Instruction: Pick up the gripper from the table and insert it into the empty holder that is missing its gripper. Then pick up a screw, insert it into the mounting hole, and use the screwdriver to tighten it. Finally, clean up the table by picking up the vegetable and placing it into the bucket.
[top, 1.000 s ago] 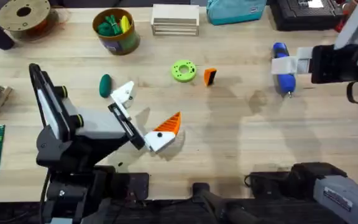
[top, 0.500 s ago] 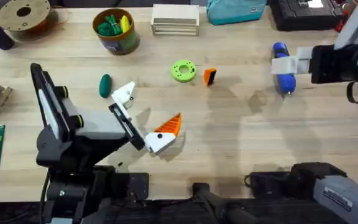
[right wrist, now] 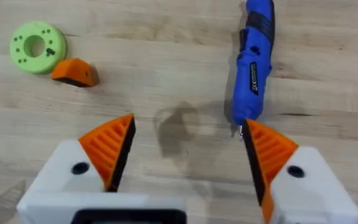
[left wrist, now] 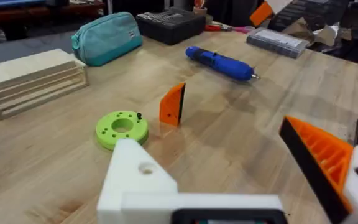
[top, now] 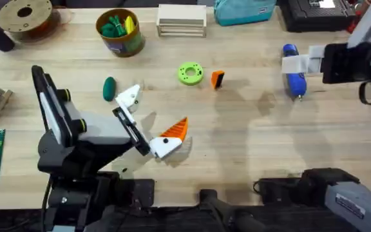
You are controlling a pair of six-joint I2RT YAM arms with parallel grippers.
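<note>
The loose orange gripper [top: 217,78] [left wrist: 173,104] [right wrist: 74,71] lies on the table [top: 250,142] beside a bright green disc [top: 190,73]. A small dark piece like a screw [left wrist: 138,116] stands on that disc. My left gripper [top: 153,113] [left wrist: 229,168] is open and empty. One side of it is the bare white holder [top: 129,98] [left wrist: 138,180], the other an orange-tipped finger [top: 174,130]. The dark green vegetable [top: 109,87] lies just beyond the holder. My right gripper [top: 301,63] [right wrist: 188,149] hangs open above the blue screwdriver [top: 293,72] [right wrist: 257,56]. The bucket [top: 120,32] stands at the back left.
Along the back edge are a brown filament spool [top: 24,14], a wooden slatted rack [top: 181,19], a teal pouch [top: 243,11] and a black case [top: 314,13]. The bucket holds green and yellow pieces. Bare wood lies between the arms.
My right gripper has shifted very slightly over the screwdriver. The left arm and the loose things have not moved.
</note>
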